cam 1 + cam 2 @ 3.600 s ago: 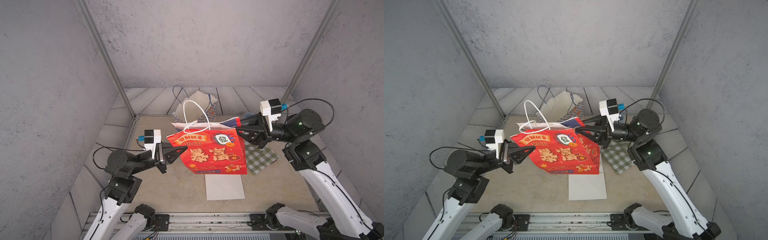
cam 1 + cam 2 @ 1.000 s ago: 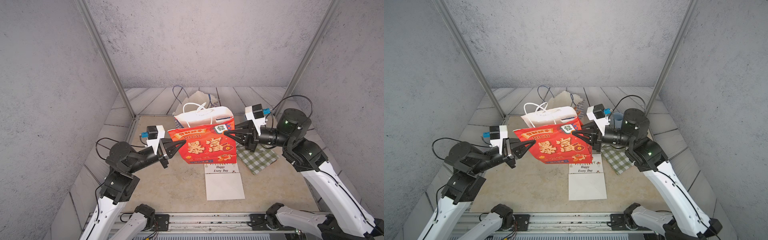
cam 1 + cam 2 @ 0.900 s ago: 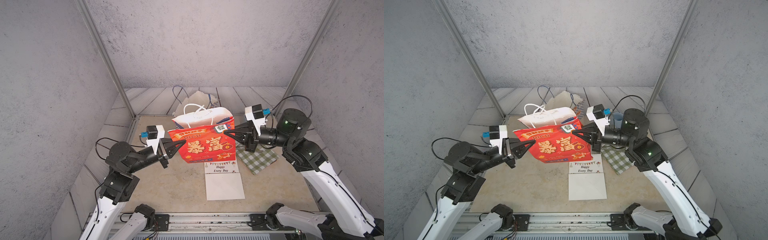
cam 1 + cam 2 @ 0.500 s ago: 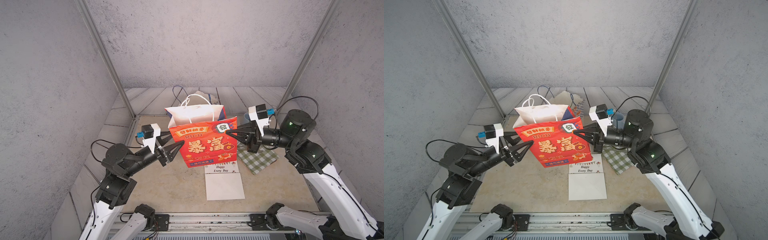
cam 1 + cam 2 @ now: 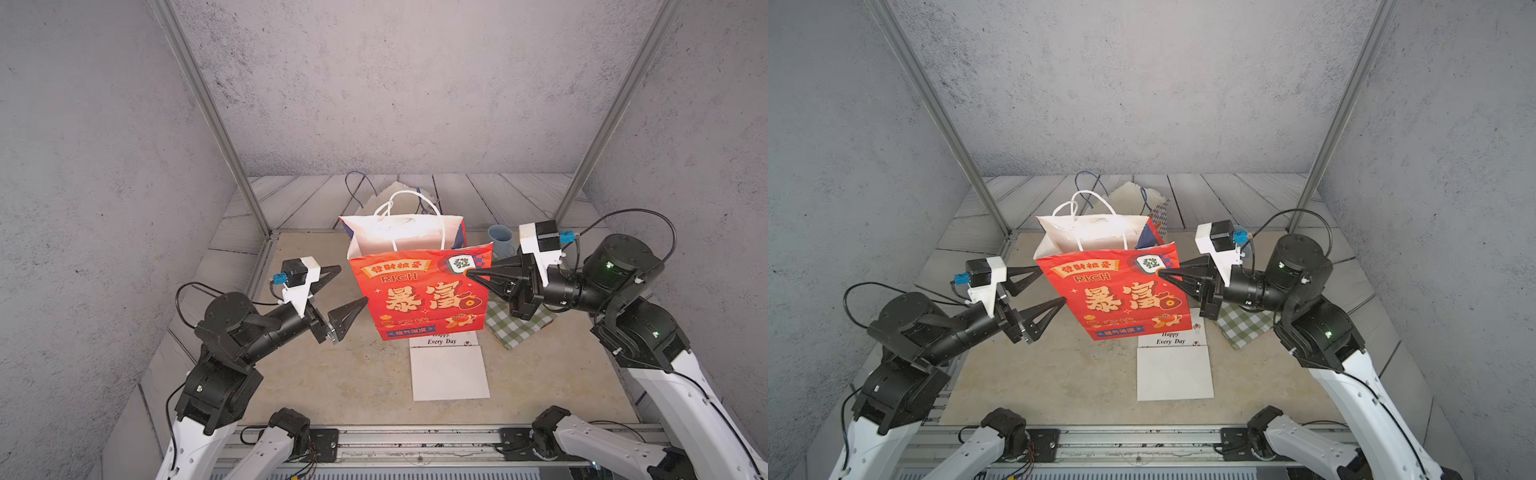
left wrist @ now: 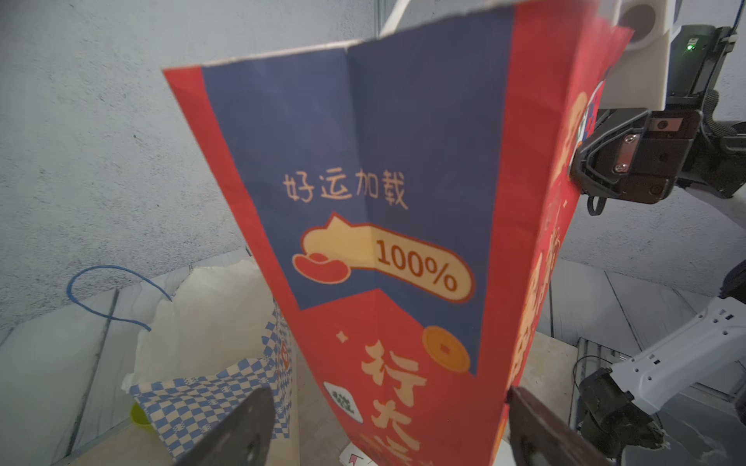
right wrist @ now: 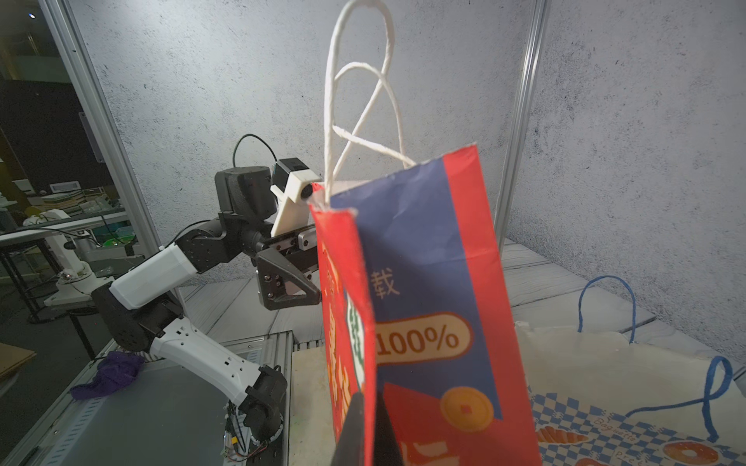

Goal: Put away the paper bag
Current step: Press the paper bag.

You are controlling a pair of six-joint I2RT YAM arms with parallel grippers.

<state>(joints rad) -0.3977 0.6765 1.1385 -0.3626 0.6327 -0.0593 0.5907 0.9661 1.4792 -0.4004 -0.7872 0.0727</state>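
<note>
Red paper bag (image 5: 419, 291) (image 5: 1121, 297) is standing upright with its mouth open over the middle of the table (image 5: 332, 382). The front panel with gold characters and "RICH" is facing the camera in both top views. Its lower edge is overlapping the top of a white card (image 5: 449, 372), and I cannot tell if the base is touching the table or hanging just above it. White rope handles (image 5: 409, 208) (image 7: 363, 101) are sticking up out of the mouth. The blue-and-red side gusset (image 6: 383, 242) (image 7: 428, 290) is showing close up in both wrist views.

Right gripper (image 5: 471, 274) (image 5: 1163, 275) is clamping the bag's upper front corner, right by the green tile print. Its jaws are pressed together with the paper between them. In the right wrist view its fingers (image 7: 363, 427) are pinching the front edge.

Left gripper (image 5: 352, 284) (image 5: 1052, 284) is hovering at the bag's opposite side with its jaws spread wide, gripping nothing. The nearer fingertip is sitting right at the bag's edge, and I cannot tell if it is touching. In the left wrist view the two fingers (image 6: 242, 427) are straddling the gusset.

The white card, reading "Happy Every Day", is lying flat in front of the bag. A green checked cloth (image 5: 519, 328) is lying just beside the card, under the right gripper. A blue cup (image 5: 500, 241) is standing near the table's far edge, behind that gripper. A checkered paper bag (image 5: 399, 195) (image 6: 210, 387) (image 7: 605, 403) with blue handles is lying behind the red one.
</note>
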